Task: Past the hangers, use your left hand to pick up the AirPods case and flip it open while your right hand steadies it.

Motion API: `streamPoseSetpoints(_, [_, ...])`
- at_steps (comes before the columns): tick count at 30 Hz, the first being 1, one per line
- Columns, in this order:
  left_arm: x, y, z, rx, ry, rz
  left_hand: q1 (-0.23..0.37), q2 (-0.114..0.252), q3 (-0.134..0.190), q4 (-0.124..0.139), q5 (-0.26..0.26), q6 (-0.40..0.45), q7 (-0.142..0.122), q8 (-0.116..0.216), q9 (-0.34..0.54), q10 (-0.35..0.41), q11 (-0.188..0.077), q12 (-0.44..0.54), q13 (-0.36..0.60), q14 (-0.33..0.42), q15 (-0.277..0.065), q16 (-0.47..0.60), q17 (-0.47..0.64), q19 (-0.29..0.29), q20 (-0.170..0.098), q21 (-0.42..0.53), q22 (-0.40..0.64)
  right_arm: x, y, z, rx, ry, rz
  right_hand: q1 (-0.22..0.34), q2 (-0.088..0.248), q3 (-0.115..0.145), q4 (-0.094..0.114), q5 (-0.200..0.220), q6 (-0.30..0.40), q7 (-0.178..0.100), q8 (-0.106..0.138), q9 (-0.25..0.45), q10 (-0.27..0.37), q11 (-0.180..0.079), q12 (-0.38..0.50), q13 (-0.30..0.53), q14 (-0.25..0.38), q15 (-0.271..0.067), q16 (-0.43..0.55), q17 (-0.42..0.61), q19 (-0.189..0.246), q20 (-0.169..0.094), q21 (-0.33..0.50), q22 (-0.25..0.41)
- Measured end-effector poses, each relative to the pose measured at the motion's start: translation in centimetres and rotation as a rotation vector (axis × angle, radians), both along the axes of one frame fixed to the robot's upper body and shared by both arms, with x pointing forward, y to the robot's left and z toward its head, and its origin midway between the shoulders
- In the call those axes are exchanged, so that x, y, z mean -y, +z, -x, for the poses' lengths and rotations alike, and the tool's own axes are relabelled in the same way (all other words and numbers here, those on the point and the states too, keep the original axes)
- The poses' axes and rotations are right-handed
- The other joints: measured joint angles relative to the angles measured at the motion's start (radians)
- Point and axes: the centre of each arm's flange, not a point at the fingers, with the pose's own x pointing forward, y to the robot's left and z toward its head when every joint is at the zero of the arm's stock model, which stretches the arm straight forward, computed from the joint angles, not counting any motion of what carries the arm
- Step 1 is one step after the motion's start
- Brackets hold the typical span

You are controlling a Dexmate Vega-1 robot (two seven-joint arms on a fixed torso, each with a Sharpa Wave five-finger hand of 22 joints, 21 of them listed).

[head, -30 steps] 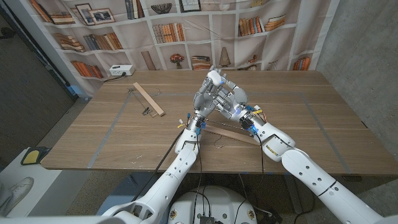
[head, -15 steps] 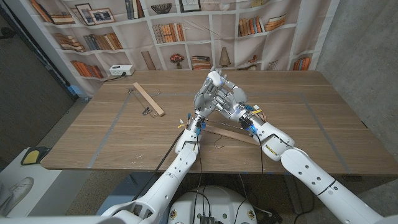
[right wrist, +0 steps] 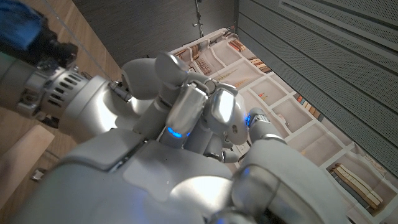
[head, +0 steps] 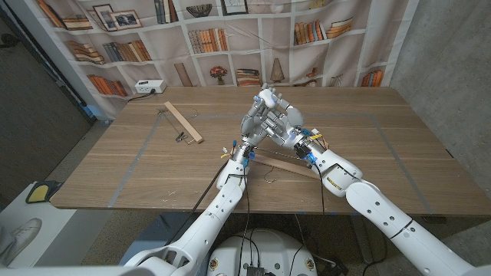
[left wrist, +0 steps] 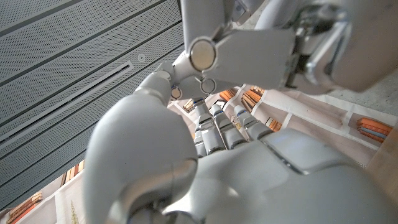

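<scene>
Where the two hands meet above the middle of the table [head: 115,169], their fingers crowd together so tightly that whatever lies between them is hard to make out. A small white rounded shape at the top of the cluster may be the AirPods case [head: 266,96], but it could as well be part of a finger. The left hand [head: 255,121] and right hand [head: 285,123] press close, fingers curled inward; whether either truly grips anything cannot be told. Both wrist views show mostly overlapping grey fingers at close range. Two wooden hangers lie on the table: one hanger [head: 182,122] sits apart toward the left, the second hanger [head: 285,164] is partly covered by the right forearm.
</scene>
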Motion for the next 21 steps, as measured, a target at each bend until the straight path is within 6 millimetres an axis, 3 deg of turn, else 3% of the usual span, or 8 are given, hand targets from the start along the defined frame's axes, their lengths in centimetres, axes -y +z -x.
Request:
streamPoseSetpoints(5, [0.07,-0.08,-0.05,-0.002,-0.003,-0.002,0.000,0.000,0.000,0.000,0.000,-0.003,-0.003,0.000,0.000,0.003,0.003,-0.001,0.000,0.000,0.000,0.000,0.000,0.000,0.000,0.000,0.000,0.07,-0.06,-0.20,-0.003,-0.003,0.002,0.050,0.048,0.043,0.005,0.005,0.032,0.007,0.005,0.002,-0.002,-0.002,0.000,0.006,-0.005,-0.005,0.000,0.000,-0.019,0.011,0.009,0.005])
streamPoseSetpoints(12, [0.14,-0.24,-0.26,-0.008,-0.004,-0.003,0.000,0.000,0.000,0.000,0.000,-0.004,-0.004,0.000,0.000,0.003,0.003,-0.001,0.000,0.000,0.000,0.000,0.000,0.000,0.000,0.000,0.000,0.13,-0.18,-0.51,-0.010,-0.002,0.001,0.092,0.064,0.071,0.012,0.004,0.043,0.018,0.005,0.001,-0.020,-0.002,0.001,0.024,-0.020,0.000,-0.007,0.000,-0.045,0.026,0.024,0.012])
streamPoseSetpoints(21, [0.23,-0.29,-0.46,-0.009,-0.007,-0.006,-0.002,0.002,0.000,0.000,0.000,0.000,-0.007,0.000,0.000,0.003,0.003,0.000,0.000,0.000,0.000,0.000,0.000,0.000,0.000,0.000,0.000,0.18,-0.27,-0.87,-0.010,0.008,0.000,0.096,0.068,0.077,0.012,0.003,0.046,0.022,0.005,0.003,-0.031,-0.002,0.007,0.040,-0.031,-0.002,-0.015,0.000,-0.068,0.035,0.028,0.005])
